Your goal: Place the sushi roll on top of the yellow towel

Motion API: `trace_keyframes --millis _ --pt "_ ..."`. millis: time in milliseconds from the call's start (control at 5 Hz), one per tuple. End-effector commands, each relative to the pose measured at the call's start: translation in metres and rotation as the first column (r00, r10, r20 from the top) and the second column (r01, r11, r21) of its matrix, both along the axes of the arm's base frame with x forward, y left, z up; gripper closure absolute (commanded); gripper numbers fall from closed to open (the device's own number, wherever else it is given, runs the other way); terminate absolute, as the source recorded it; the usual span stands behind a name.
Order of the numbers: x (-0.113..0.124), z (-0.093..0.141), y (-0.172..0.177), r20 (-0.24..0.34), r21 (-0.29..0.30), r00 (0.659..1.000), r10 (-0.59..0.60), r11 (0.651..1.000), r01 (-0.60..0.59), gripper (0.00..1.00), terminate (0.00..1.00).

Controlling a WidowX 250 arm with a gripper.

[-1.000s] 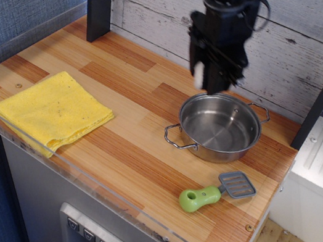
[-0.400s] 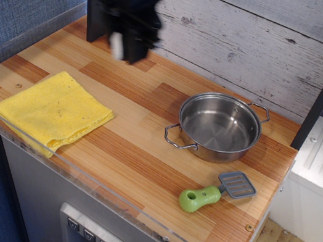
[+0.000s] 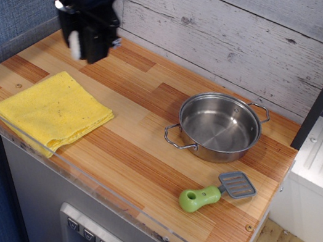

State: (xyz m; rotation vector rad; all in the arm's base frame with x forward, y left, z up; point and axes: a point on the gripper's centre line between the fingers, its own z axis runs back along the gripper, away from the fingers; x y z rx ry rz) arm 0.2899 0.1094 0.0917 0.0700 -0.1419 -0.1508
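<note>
— Where is the sushi roll?
— Clamped in the claw, held in the air above the far left of the surface.
— And the yellow towel?
— Flat near the front left edge, bare wood between it and the pan.

One towel, yellow and folded, is seen. One steel pan with two handles is counted. One spatula is present. One sushi roll is seen, partly hidden in one gripper. One counter is shown.
</note>
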Motion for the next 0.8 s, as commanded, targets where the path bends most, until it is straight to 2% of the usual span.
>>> trace_keyframes --millis 0,200,600 --pt "-0.040 -0.005 0.004 -0.011 0.026 0.999 0.047 0.999 -0.047 1.00 0.00" --pt "-0.044 -0.018 0.008 0.002 0.027 0.997 0.074 0.997 -0.074 1.00 0.00" --pt "-0.055 -0.047 0.024 -0.005 0.095 0.992 0.126 0.988 -0.125 1.00 0.00"
